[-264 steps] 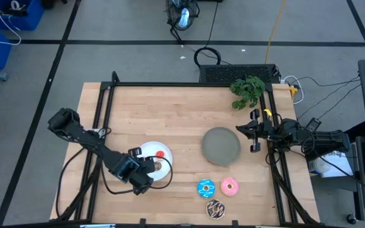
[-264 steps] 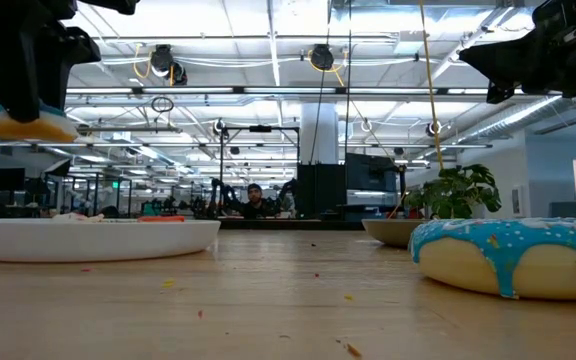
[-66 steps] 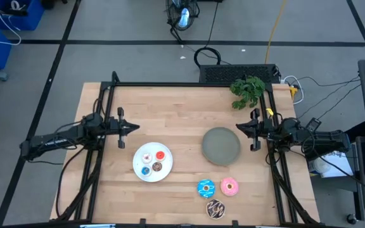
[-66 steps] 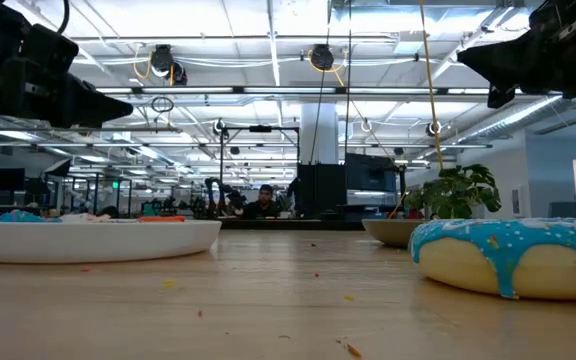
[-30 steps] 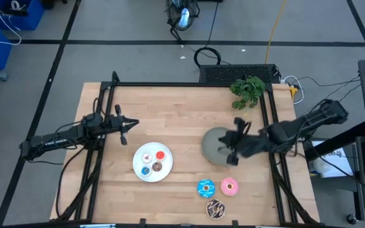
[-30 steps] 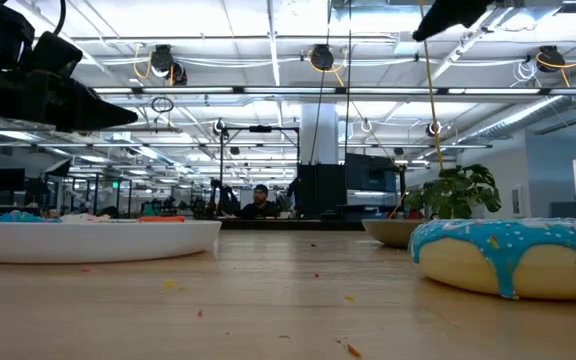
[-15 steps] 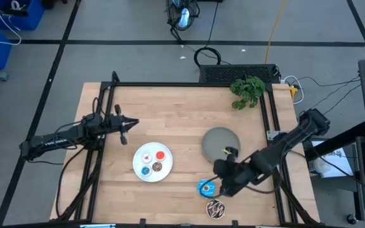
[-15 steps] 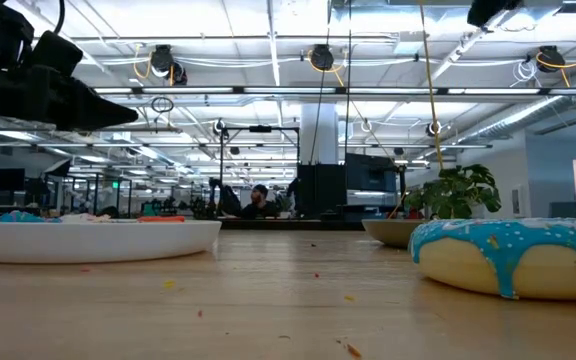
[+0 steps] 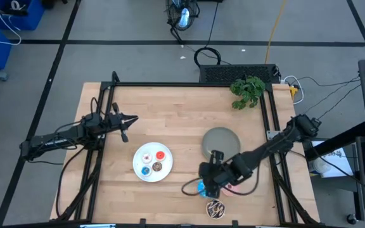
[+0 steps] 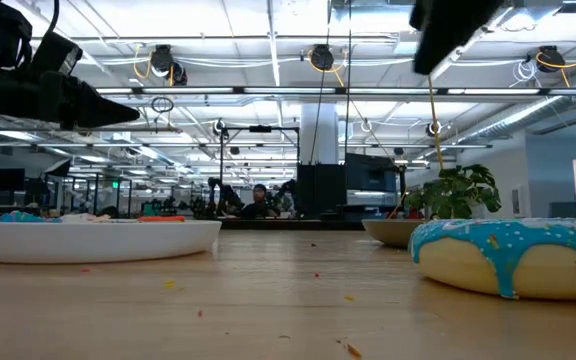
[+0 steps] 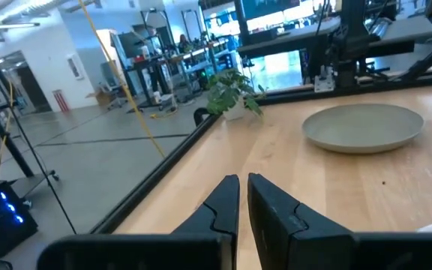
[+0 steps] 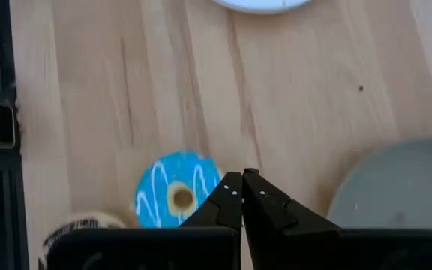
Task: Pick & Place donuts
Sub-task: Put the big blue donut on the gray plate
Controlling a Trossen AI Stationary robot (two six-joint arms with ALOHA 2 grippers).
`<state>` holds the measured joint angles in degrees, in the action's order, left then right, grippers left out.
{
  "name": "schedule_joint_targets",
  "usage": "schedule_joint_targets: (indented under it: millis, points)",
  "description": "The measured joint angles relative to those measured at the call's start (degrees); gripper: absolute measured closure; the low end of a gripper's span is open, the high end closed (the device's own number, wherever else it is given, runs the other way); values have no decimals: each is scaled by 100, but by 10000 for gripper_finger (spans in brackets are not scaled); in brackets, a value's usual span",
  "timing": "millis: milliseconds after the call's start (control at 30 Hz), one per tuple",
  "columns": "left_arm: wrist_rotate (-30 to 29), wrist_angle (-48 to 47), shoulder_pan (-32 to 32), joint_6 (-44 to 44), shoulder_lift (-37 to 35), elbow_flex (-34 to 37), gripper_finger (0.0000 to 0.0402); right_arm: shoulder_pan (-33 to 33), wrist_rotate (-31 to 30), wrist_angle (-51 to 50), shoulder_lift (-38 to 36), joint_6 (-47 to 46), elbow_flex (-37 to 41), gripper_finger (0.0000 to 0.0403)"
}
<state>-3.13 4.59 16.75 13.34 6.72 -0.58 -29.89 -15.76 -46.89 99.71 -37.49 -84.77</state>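
A: Starting at nine o'clock of the table (image 9: 170,101), what stands there?

B: The left gripper (image 9: 132,118) waits above the wood near the table's left rail, its claw pinched nearly to a close and empty; the left wrist view shows its two fingers (image 11: 227,199) almost meeting.

A: And moving toward the centre?

B: The round white plate (image 9: 140,166) lies at about seven o'clock. It carries the four tiny donuts: white (image 9: 147,157) at its eleven, red (image 9: 160,155) at its one, blue (image 9: 146,170) at its seven, brown (image 9: 157,167) at its five.

A: Further right?

B: The right gripper (image 9: 210,188) hangs over the blue sprinkled donut (image 9: 201,187) at roughly five o'clock of the table, claw fully closed and holding nothing; the right wrist view shows the tips (image 12: 240,193) together, just beside that donut (image 12: 177,191). The chocolate donut with white drizzle (image 9: 215,208) lies just beside, at six o'clock of the blue one. The pink donut (image 9: 233,187) is mostly hidden under the arm.

A: What else?

B: The round gray plate (image 9: 219,139) sits at twelve o'clock of the gripper, and a small green plant (image 9: 247,90) at the table's one o'clock corner.
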Motion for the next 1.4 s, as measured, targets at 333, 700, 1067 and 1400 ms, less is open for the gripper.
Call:
schedule_joint_targets:
  millis: [333, 700, 1067, 1400]
  points:
    - [-1, 57, 0, 124, 0, 0, 364, 666, 845, 206, 230, 1084, 2, 401]
    - [1, -201, -1, 29, 2, -2, 364, 799, 1157, 211, 225, 1123, 2, 268]
    - [14, -262, 0, -164, 2, -7, 364, 435, 1163, 453, 741, 1459, 7, 126]
    - [12, -253, 0, -162, 2, -7, 364, 429, 1605, 572, 1252, 1593, 8, 131]
